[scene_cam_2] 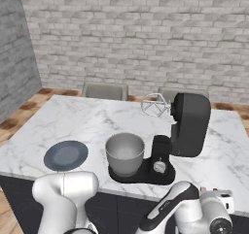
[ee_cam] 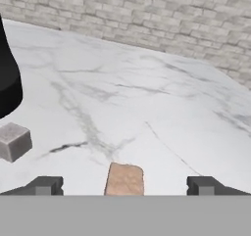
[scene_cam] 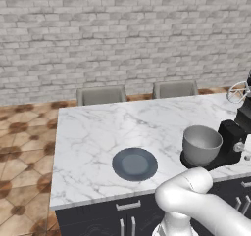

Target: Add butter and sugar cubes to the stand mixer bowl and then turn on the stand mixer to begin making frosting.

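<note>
Hand view: end effector (ee_cam: 125, 185) spread wide, holding nothing, low over the desk (ee_cam: 147, 103), straddling a tan cube (ee_cam: 124, 178) at 6 o'clock; grey cube (ee_cam: 13, 141) sits at 9. Looks like the sugar-cube pickup step; next move probably calls for dropping onto the tan cube and pinching it. Right base view: bowl (scene_cam_2: 125, 153) seated on the mixer (scene_cam_2: 182, 131) base, looks empty; head tilted back. Plate (scene_cam_2: 65, 155) at 9 of the bowl, nothing seen on it. Can't spot butter.
</note>
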